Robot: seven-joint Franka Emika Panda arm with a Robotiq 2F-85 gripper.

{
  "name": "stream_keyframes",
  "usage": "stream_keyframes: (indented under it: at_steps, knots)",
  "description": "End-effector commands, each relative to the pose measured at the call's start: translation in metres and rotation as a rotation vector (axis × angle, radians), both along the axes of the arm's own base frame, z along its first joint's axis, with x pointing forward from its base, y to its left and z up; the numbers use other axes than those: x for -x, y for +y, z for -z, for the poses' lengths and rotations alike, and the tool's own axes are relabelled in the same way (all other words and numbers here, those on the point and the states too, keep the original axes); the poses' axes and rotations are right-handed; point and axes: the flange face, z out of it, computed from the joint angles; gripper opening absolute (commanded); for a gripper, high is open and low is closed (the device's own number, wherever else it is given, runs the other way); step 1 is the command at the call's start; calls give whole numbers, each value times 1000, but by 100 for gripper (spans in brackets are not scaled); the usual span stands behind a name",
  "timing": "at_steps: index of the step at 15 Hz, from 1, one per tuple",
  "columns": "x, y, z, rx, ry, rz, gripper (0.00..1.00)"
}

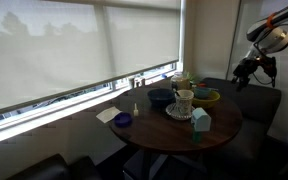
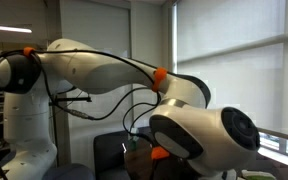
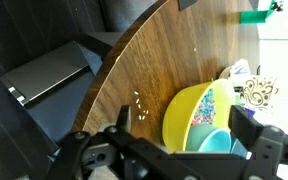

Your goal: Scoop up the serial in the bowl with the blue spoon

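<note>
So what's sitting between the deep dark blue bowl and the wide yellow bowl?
A white patterned mug stands between the deep dark blue bowl and the wide yellow bowl. This shows in an exterior view.

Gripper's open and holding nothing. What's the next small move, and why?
Probably ease the gripper down and in toward the yellow bowl. In an exterior view it hangs above and to the side of the table, jaws apart and empty. The wrist view shows a light blue rounded shape at the bowl, likely the blue spoon, which needs grasping first.
</note>
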Motion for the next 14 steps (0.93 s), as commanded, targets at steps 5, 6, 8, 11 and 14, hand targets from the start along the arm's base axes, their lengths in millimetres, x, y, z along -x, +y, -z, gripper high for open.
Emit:
stream_keyframes:
  at_steps: [5, 6, 8, 11, 14]
  knots:
    - [-15, -21, 27, -25, 29, 40, 100]
    - [-19, -21, 28, -112, -28, 78, 100]
    - [-27, -22, 30, -183, -83, 121, 100]
    - [-36, -26, 35, -290, -171, 186, 100]
    - [-42, -28, 46, -374, -173, 193, 100]
